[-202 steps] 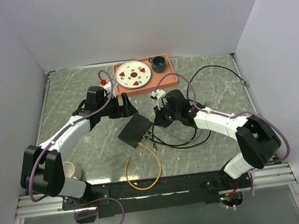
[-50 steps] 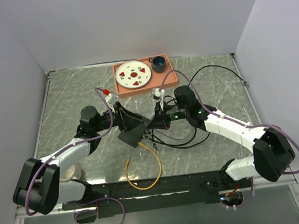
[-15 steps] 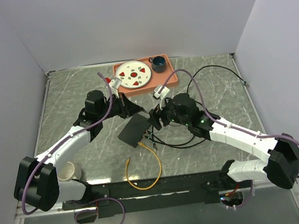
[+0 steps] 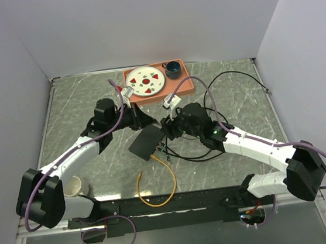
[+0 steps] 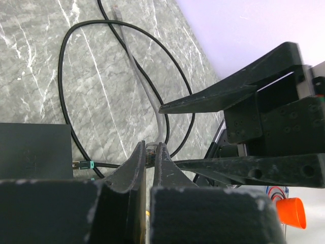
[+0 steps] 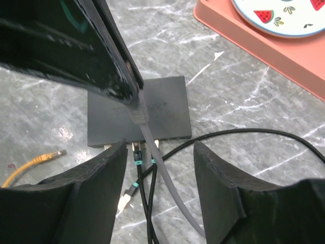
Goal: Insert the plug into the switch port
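Note:
My left gripper is shut on the plug of a grey cable, held above the table. The black switch box lies flat below. Its switch port row faces me in the right wrist view, with two black teal-banded cables plugged in. The left gripper's fingers hang over the box, and the grey cable's boot sticks out of them. My right gripper is open, straddling the grey cable without touching it. From above, both grippers meet at the box's far-right corner.
An orange tray with a plate and a dark cup stands at the back. A loose yellow cable curls near the front edge. A white cup sits by the left arm's base. Black cable loops spread to the right.
My right gripper has risen, with little sideways movement. The left gripper has closed on the plug and risen a little.

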Controlling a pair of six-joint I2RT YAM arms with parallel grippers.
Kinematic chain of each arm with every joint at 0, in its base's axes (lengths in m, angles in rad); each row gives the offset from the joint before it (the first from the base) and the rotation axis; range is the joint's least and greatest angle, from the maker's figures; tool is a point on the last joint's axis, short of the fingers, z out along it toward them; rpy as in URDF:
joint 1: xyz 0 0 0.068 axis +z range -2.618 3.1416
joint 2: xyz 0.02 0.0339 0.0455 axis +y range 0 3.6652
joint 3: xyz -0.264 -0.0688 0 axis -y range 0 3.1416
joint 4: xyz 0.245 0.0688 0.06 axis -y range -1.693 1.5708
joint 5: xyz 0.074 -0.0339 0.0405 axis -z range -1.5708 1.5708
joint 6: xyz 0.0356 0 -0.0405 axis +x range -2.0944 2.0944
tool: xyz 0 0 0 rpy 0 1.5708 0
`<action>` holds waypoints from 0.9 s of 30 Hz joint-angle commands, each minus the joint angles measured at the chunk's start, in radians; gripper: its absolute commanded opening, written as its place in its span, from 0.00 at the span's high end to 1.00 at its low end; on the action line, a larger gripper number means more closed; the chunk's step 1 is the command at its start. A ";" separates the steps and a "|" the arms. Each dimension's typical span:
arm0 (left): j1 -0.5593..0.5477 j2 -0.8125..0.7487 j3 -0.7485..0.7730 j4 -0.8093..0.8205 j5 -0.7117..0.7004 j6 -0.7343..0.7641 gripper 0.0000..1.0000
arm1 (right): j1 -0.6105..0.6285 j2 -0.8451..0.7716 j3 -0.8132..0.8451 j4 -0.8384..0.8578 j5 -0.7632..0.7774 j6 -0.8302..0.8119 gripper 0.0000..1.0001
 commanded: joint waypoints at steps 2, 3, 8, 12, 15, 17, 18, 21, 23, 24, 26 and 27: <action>-0.006 0.011 0.048 0.003 0.027 0.005 0.99 | 0.017 0.031 0.080 0.064 0.003 -0.002 0.39; -0.006 0.013 0.048 0.003 0.029 0.005 0.99 | 0.019 0.034 0.083 0.067 0.003 -0.002 0.39; -0.008 0.016 0.049 0.012 0.040 -0.001 0.99 | 0.025 0.057 0.100 0.078 -0.012 -0.001 0.44; -0.008 0.018 0.049 0.015 0.041 -0.006 0.99 | 0.028 0.073 0.109 0.072 -0.015 -0.005 0.50; -0.008 0.021 0.049 0.017 0.044 -0.007 0.99 | 0.030 0.074 0.104 0.075 -0.016 -0.007 0.57; -0.009 0.021 0.049 0.018 0.049 -0.009 0.99 | 0.028 0.076 0.103 0.075 -0.007 -0.001 0.65; -0.009 0.024 0.049 0.020 0.050 -0.009 0.99 | 0.028 0.077 0.101 0.075 -0.004 -0.001 0.76; -0.009 0.025 0.051 0.017 0.050 -0.007 0.99 | 0.030 0.080 0.104 0.070 0.003 0.004 1.00; -0.009 0.025 0.051 0.015 0.047 -0.006 0.99 | 0.028 0.079 0.103 0.072 0.013 0.009 1.00; -0.009 0.025 0.051 0.014 0.046 -0.001 0.94 | 0.030 0.079 0.103 0.070 0.016 0.010 1.00; -0.009 0.027 0.052 -0.003 0.032 0.011 0.66 | 0.028 0.080 0.103 0.069 0.017 0.009 1.00; -0.009 0.021 0.054 -0.014 0.011 0.023 0.32 | 0.030 0.080 0.103 0.066 0.020 0.009 1.00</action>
